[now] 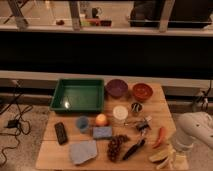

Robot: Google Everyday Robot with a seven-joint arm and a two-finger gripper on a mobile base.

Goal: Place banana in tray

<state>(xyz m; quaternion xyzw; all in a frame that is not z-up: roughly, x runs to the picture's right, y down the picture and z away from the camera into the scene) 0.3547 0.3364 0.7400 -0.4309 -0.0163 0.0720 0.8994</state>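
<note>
At the desk's point(156, 106) near right corner the spread pincer point(176, 160) hangs beside the banana point(160, 156), where a skewed closing could knock it off the edge.

Wooden table point(161, 106). My gripper point(176, 159) hangs at its near right corner, jaws spread.

- Just left of the gripper: yellowish fruit point(159, 156), with the red chili point(160, 136) a little beyond.
- Further left: grapes point(116, 146), grey cloth point(83, 152), black bar point(61, 133).
- Midway out: blue sponge point(102, 132), orange point(101, 119), white cup point(120, 112).
- Farthest from the gripper: green tray point(80, 81), then purple bowl point(116, 88) and red bowl point(142, 91).
</note>
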